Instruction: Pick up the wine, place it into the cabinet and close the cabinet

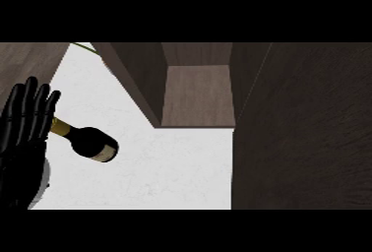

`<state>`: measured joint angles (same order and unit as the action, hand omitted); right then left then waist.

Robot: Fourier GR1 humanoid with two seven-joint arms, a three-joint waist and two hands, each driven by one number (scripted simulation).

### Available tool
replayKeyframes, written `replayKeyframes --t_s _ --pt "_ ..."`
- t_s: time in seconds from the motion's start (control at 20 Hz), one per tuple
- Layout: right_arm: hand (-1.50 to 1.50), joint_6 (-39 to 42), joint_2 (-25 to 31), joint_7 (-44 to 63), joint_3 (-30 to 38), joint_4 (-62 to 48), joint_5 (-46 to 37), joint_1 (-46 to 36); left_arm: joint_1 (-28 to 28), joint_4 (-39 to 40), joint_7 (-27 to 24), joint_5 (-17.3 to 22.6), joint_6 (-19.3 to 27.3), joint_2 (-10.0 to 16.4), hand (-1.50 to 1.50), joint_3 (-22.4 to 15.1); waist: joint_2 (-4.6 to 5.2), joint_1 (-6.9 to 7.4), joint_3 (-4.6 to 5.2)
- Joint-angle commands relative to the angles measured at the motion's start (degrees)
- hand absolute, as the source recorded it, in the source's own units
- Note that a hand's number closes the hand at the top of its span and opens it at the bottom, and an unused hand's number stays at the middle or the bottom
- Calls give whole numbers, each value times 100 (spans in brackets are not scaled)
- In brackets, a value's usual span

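Single head view, from above, facing steeply down on counter (181, 167), close in. Left hand (25, 128) at frame's left edge; cabinet (196, 93) right of hand, farther off.

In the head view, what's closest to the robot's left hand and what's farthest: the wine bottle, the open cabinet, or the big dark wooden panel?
1. Wine bottle: right beside the left hand, at the view's left.
2. Open cabinet: in the middle, higher up.
3. Dark wooden panel: far right.

Your left hand (24, 133) is showing at the view's left edge | fingers (30, 96) are pointing up, straight and together
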<state>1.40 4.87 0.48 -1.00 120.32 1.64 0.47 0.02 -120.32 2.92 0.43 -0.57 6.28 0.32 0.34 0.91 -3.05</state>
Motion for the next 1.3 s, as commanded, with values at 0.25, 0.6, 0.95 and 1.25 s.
replayKeyframes --t_s 0.25,0.6,0.95,1.25 --pt "-150 -122 50 -5 139 381 -170 322 -379 442 -747 2425 -2414 1047 -150 398 -40 -243 344" --pt "-150 307 -58 1126 -827 1487 582 1124 -95 1206 521 5090 -3664 2256 -150 1095 -72 -152 317" --pt "-150 -170 -95 2551 -1362 2915 306 1143 -500 1640 1417 6757 -3578 3318 -150 1692 -53 -125 308" --pt "-150 -662 -371 3010 -2346 2849 -716 715 -556 1569 1910 7381 -3415 3675 -150 2000 -51 -95 310"
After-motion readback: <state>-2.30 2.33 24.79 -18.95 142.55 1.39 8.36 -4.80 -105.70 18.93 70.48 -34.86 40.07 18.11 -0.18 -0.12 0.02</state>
